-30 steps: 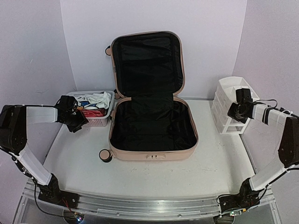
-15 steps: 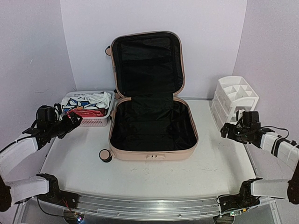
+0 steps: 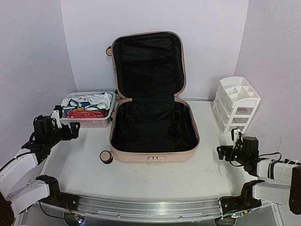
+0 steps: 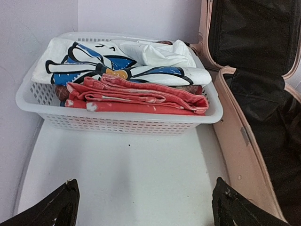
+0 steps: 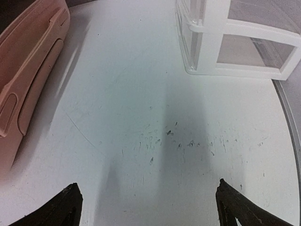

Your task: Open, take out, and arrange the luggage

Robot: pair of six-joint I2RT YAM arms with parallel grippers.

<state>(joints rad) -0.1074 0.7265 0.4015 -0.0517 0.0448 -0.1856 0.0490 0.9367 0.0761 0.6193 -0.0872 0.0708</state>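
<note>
Luggage [image 3: 153,125] lies open at worktop centre, base flat, lid upright at the back, black lining showing; one caster [image 3: 107,157] sits at its front-left corner; white drawer organizer [image 3: 236,104] stands near the right edge, apart from the case; white mesh basket [image 3: 91,123] at back-left, just beside the case, holds folded red cloth [image 4: 136,96] in front of a white-and-blue garment [image 4: 122,66]; left gripper [image 4: 146,200] spread wide, nothing held, low before the basket; right gripper [image 5: 148,200] likewise wide and unloaded, near the front-right corner, before the organizer.
</note>
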